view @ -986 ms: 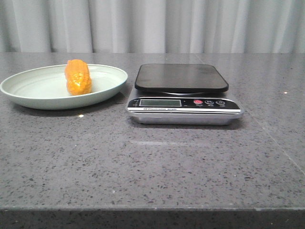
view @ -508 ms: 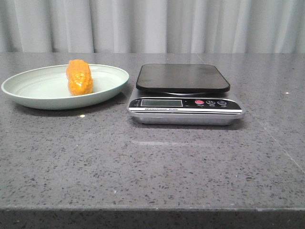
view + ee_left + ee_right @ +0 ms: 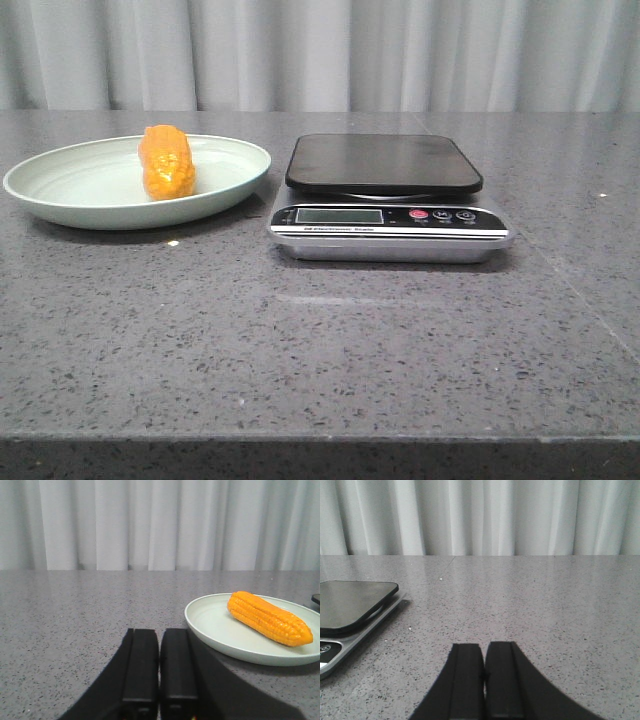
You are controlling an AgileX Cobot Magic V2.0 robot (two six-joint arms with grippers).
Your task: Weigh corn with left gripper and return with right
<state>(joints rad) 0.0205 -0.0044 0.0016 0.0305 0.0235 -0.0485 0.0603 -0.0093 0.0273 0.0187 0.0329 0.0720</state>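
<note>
The orange-yellow corn (image 3: pixel 165 162) lies on a pale green plate (image 3: pixel 60 190) at the left of the table; it also shows in the left wrist view (image 3: pixel 269 618) on the plate (image 3: pixel 210 630). The kitchen scale (image 3: pixel 385 200) stands to the right of the plate, its black platform bare. My left gripper (image 3: pixel 160 632) is shut and empty, low over the table, short of the plate. My right gripper (image 3: pixel 484 646) is shut and empty, to the right of the scale (image 3: pixel 350 610). Neither gripper shows in the front view.
Grey speckled stone table (image 3: pixel 320 340) with its front edge near the bottom of the front view. A white curtain (image 3: pixel 320 50) hangs behind the table.
The front view shifted very slightly between one second ago and half a second ago. The corn, plate and scale have not moved on the table.
</note>
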